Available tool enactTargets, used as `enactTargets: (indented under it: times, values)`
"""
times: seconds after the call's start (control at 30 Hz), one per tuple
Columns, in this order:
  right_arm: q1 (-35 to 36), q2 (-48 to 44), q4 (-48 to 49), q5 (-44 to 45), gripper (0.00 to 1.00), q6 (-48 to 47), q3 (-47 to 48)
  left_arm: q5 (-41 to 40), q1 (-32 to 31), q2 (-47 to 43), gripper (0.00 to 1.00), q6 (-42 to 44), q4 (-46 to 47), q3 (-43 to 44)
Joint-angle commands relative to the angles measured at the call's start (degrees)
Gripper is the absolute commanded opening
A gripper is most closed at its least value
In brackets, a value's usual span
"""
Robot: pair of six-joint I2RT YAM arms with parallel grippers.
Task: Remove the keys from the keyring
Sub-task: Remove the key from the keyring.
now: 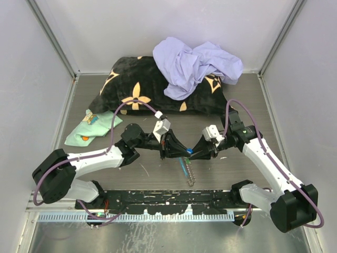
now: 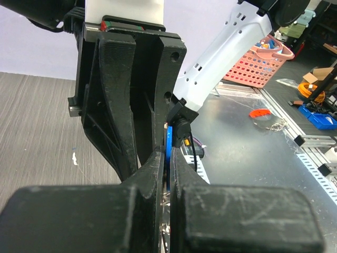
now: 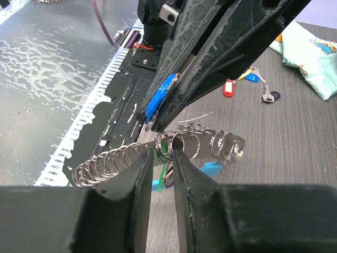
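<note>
Seen mid-table: the blue plastic crescent (image 3: 159,100) of the keyring (image 3: 105,166) is clamped in the closed L gripper (image 3: 156,117), with the chain left dangling. A green-tagged key (image 3: 158,182) is framed by the narrowed jaws of the R gripper (image 3: 161,158); whether it's pinched can't be told. Loose keys (image 3: 228,87) are seen lying on the tabletop (image 3: 295,132) beyond

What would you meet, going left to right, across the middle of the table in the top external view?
Mint-green cloth → left gripper → keyring → right gripper
</note>
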Motion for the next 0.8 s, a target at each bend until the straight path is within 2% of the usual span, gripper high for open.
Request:
enactTargets:
  times: [0.0, 0.3, 0.47, 0.77]
  values:
    - [0.65, -1.29, -1.04, -2.27, 0.26, -2.34, 0.85, 0.58, -0.05, -0.27, 0.0, -0.47, 6.11, 3.6]
    - [0.77, -1.38, -3.02, -2.54, 0.01, -3.26, 2.0, 1.22, -0.07, 0.43, 0.0, -0.41, 6.08, 3.71]
    - [0.77, -1.12, -4.39, -2.88, 0.01, -3.36, 3.0, 1.83, -0.1, 0.21, 0.0, 0.87, 5.46, 3.32]
    - [0.5, -0.63, 5.59, 0.27, 0.01, 11.8, 3.15, 0.57, 0.09, -8.24, 0.0, 11.57, -7.59, 1.37]
